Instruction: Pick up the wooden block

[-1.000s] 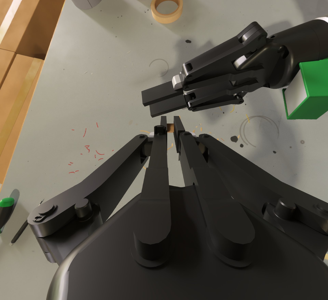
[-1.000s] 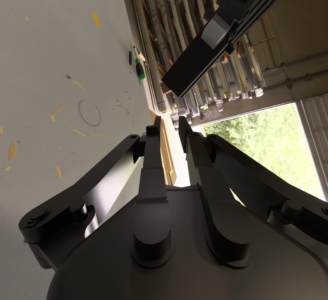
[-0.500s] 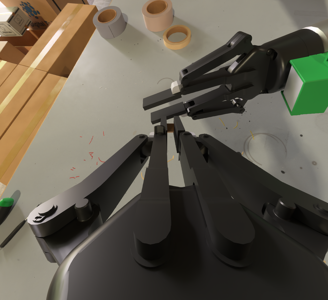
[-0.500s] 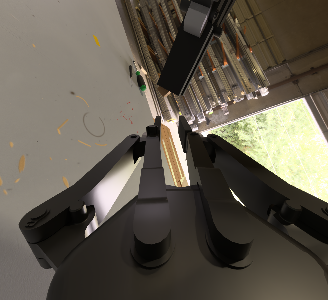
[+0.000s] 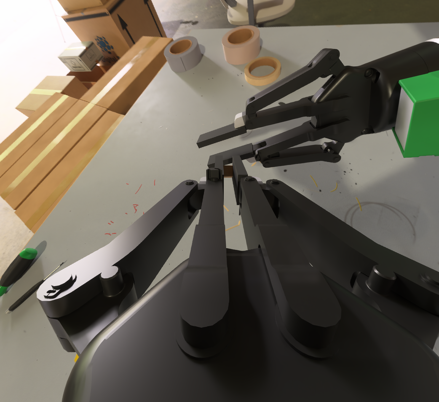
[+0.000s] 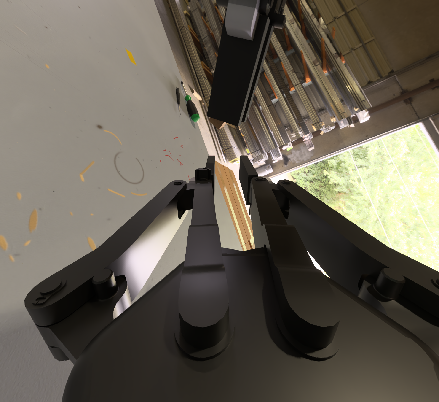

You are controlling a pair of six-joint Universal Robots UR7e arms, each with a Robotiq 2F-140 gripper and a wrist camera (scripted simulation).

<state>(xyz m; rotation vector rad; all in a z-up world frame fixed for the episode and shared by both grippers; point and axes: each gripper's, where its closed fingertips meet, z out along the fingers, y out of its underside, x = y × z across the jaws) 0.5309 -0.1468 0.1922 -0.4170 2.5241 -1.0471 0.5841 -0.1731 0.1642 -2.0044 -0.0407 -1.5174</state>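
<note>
Wooden block (image 5: 228,172) between left gripper (image 5: 227,164) fingertips

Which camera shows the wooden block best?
The left wrist view: the block shows as a brown sliver clamped between the left gripper fingertips. The right wrist view shows only one pale corner below a finger.

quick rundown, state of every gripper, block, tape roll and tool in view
left gripper: shut on the wooden block, above the table
wooden block: clamped between the fingers
right gripper: open, holding nothing
grey tape roll: flat on table
pink tape roll: flat on table
tan tape roll: flat on table
green-handled screwdriver: lying at table edge
</note>
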